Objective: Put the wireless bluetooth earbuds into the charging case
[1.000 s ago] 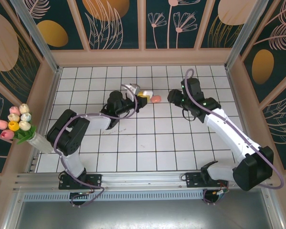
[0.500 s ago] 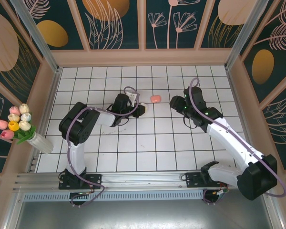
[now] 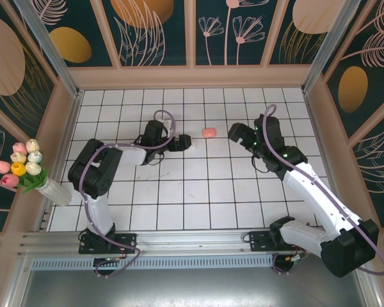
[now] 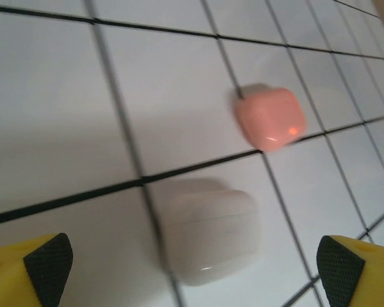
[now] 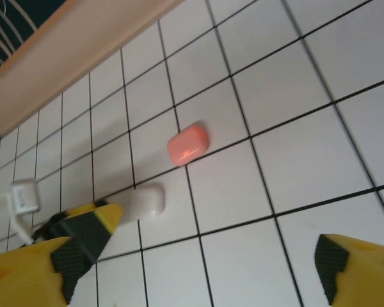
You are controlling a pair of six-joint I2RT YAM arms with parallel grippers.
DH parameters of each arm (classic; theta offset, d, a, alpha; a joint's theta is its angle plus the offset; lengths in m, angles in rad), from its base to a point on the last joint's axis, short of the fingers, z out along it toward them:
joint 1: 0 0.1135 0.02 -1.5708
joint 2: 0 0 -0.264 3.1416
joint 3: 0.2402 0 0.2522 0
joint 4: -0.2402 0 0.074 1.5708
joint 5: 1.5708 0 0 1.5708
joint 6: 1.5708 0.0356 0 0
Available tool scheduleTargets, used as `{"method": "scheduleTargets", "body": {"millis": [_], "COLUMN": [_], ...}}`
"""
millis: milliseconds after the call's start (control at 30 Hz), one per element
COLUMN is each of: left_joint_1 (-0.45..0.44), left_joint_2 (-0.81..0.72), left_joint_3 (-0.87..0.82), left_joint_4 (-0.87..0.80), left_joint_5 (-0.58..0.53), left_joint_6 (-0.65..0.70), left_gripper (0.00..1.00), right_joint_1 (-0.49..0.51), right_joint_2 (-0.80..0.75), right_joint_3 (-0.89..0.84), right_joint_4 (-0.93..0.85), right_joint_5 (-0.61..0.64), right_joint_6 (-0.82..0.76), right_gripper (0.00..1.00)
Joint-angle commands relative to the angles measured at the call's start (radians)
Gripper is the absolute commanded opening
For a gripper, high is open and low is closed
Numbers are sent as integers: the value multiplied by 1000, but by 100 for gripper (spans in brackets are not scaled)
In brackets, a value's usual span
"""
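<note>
A white charging case [image 4: 208, 233] lies lid-shut on the tiles, just ahead of my left gripper [image 4: 193, 272], which is open and has let it go. In the top view this case [image 3: 190, 142] sits at the tip of the left gripper [image 3: 178, 142]. A salmon-pink charging case [image 3: 208, 132], also closed, lies one tile beyond it [image 4: 271, 118]. My right gripper [image 3: 238, 132] hovers open to the right of both, with nothing between its fingers. Its wrist view shows the pink case [image 5: 188, 144] and the white case [image 5: 144, 201] ahead of it. The earbuds are out of view.
A vase of tulips [image 3: 25, 167] stands at the left wall. Wooden walls [image 3: 192, 77] fence the tiled floor on three sides. The left arm's yellow fingertip [image 5: 99, 214] and its white cable plug [image 5: 24, 195] lie at the left of the right wrist view.
The left gripper carried the white case down and left, set it on the tiles and opened. The right gripper opened wider and drew back slightly. The pink case stayed put.
</note>
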Motion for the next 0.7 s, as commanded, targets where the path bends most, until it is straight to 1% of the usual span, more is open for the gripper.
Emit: {"method": "scheduleTargets", "body": {"millis": [0,33,67,167,200,300,367,400,467,500,567,633,667], "left_joint_1": [46,55,63,69,68,71,82,98,142,160,191,205,208], "left_joint_2": [-139,-168,-229,-369,-427,-577,-650,-671,-686,-677,-627,-546,-500], "left_joint_3": [-11,-12,-17,-67,-112,-298,-426,-472,-546,-578,-645,-680,-694], "left_joint_4": [-156,-175,-190,-168,-116,136,311,357,410,434,548,657,739], "left_joint_5": [-102,-121,-153,-313,-367,-526,-642,-658,-686,-693,-707,-709,-716], "left_joint_6": [65,82,109,223,276,452,556,581,586,579,559,551,555], "left_gripper": [99,99,99,99,99,99,99,99,99,99,99,99,99], "right_joint_1": [-56,-69,-76,-79,-81,-103,-163,-199,-274,-297,-336,-353,-358], "right_joint_2": [-40,-41,-41,-65,-81,-131,-139,-137,-133,-126,-92,-44,-18], "right_joint_3": [40,40,31,-64,-128,-321,-411,-442,-526,-562,-634,-684,-713], "right_joint_4": [-21,-13,6,151,246,552,669,707,815,870,991,1097,1162], "right_joint_5": [73,95,145,339,402,473,464,445,347,331,301,285,273], "right_joint_6": [-66,-87,-115,-227,-273,-439,-491,-490,-511,-517,-542,-569,-589], "right_gripper": [99,99,99,99,99,99,99,99,99,99,99,99,99]}}
